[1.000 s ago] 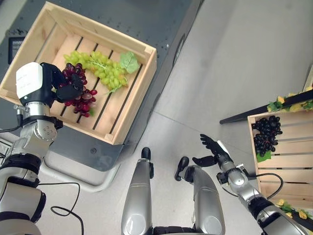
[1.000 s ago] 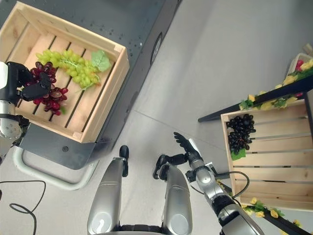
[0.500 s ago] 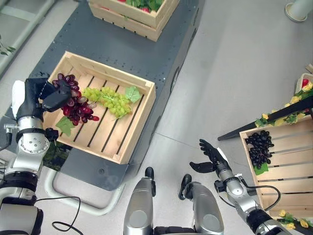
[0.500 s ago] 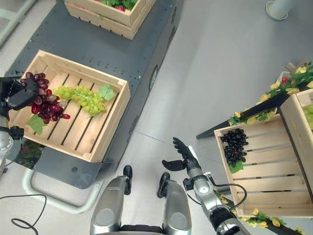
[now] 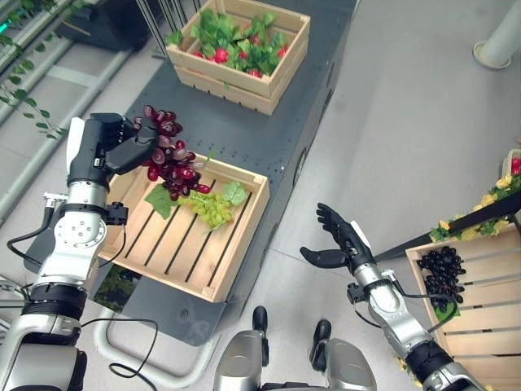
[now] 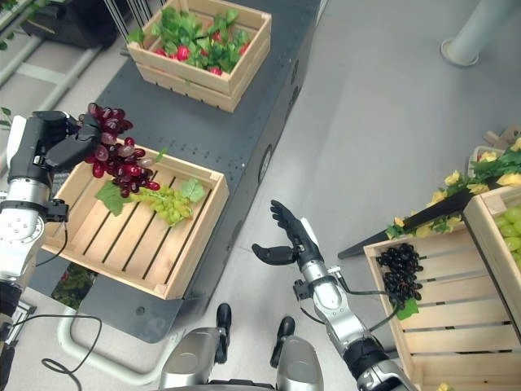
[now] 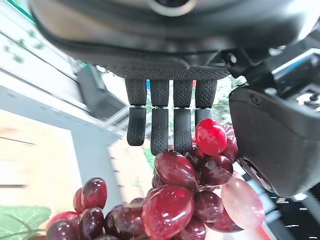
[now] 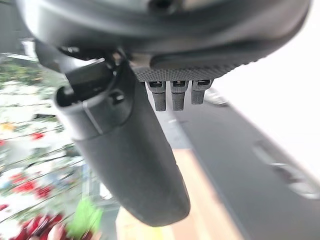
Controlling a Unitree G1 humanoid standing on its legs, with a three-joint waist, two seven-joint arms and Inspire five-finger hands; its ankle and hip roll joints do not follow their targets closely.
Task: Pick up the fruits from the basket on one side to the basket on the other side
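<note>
Biggest thing here is the dark desk (image 5: 244,122) on the robot's left, carrying two wooden crates. The near one, the source basket (image 5: 244,213), has a bunch of green grapes (image 5: 207,208) lying on its slats. The far crate (image 5: 281,61) is packed with leafy greens and red fruit and looks untouched.

Over on the robot's right sits the target basket (image 6: 444,330), well apart from the desk across a stretch of floor. It has a bunch of black grapes (image 6: 399,273) in it already, so I'd guess at least one transfer is done. There's another crate just beside it with something pale green inside, but it's cut off at the edge so I can't say much.

Now the actual action: the left hand (image 5: 114,151) is clenched around the top of a bunch of red grapes (image 5: 171,161), which hangs in the air above the source basket's far corner, clear of the slats. The left wrist view shows the grapes pinched between thumb and fingers (image 7: 160,125), so the grip seems solid.

The right hand (image 6: 289,236) is released, fingers spread, holding nothing, floating over the floor between desk and target basket.

So my read: roughly midway. The red bunch is lifted but not carried across or set down yet, and the green bunch is waiting after that.
</note>
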